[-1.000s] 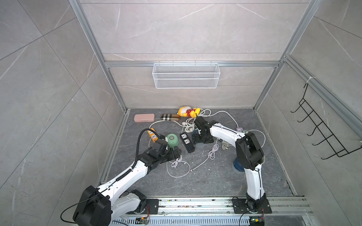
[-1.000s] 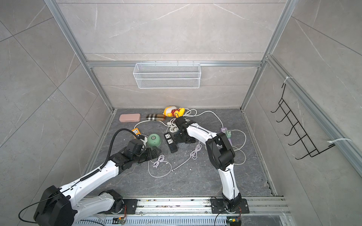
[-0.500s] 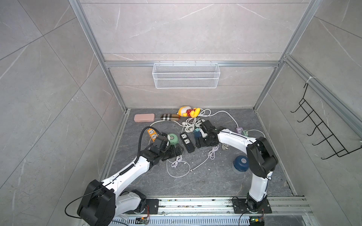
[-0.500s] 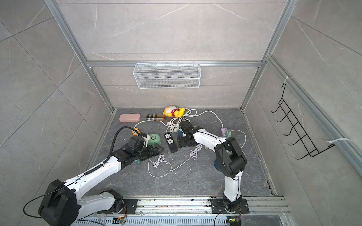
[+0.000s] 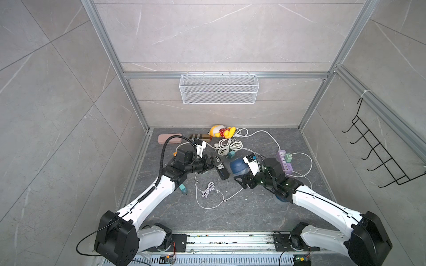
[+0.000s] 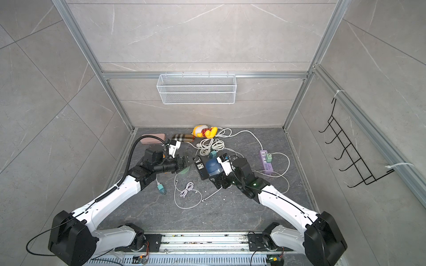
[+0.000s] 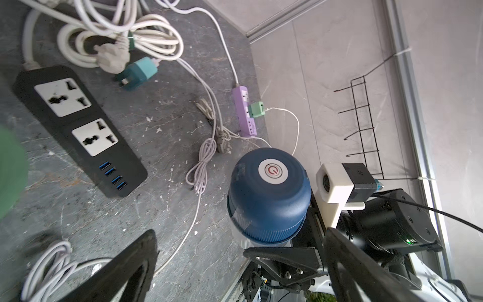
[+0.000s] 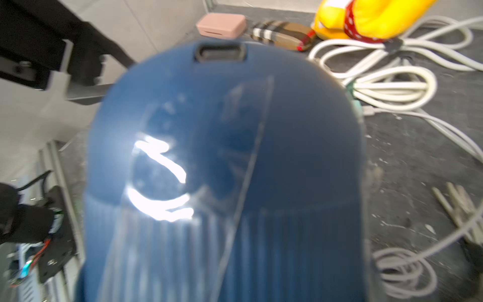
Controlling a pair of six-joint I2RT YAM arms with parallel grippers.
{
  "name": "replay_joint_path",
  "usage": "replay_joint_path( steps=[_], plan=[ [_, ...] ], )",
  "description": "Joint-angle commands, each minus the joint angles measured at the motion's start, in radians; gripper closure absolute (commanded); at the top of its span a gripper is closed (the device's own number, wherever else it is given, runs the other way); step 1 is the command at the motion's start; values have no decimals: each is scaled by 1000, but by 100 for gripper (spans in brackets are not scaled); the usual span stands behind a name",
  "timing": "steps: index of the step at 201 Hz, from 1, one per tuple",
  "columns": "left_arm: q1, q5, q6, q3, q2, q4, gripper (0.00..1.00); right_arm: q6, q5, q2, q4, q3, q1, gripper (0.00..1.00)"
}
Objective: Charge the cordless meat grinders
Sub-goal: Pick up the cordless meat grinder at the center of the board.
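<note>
1. The right tool (image 5: 243, 178) grips a dark blue grinder (image 5: 238, 167) by its ribbed lower body. It holds the grinder tipped over, just right of the black power strip (image 5: 221, 169) at mid-desk. A second ago its jaws stood wider.
2. The right arm has lifted its tool in a stretch across the desk (image 5: 253, 214). It now covers all but a sliver of the second blue grinder (image 5: 279, 198) at near right.
3. The left tool (image 5: 211, 161), jaws fully apart and holding nothing, has pushed farther in and hangs over the mint green grinder (image 6: 185, 171). That grinder lay in plain sight a second ago and now shows only as an edge beneath the tool.
4. In the right wrist view a dark slot (image 8: 219, 53), apparently the charging port, sits high on the held grinder's dome with nothing plugged into it.
5. One grinder is in hand, so the job looks barely begun, and none of the three appears to be charging. The next move likely brings the open left tool to the held grinder. A white cable (image 5: 208, 191) lies loosely coiled near the centre. The purple power strip (image 5: 285, 162) at right already carries a green plug adapter (image 5: 287, 157).
</note>
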Motion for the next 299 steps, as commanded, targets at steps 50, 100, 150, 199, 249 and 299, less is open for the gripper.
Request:
replay_joint_path(
  steps=[50,100,150,199,249,299],
  plan=[
    [-90,33,157,111,-8,-92,0,45,-122,-1,74,52,18,22],
    [-134,-57,183,137,41,-168,0,63,-125,55,89,92,60,22],
    [-147,-70,150,137,81,-133,0,81,-115,90,122,108,103,22],
    [-149,-33,98,128,110,-84,0,81,-95,112,137,111,121,21],
    [-149,-22,76,107,111,-67,13,79,-85,116,131,108,125,20],
    [-149,-28,72,91,99,-52,25,72,-62,84,19,127,124,1]
  ],
)
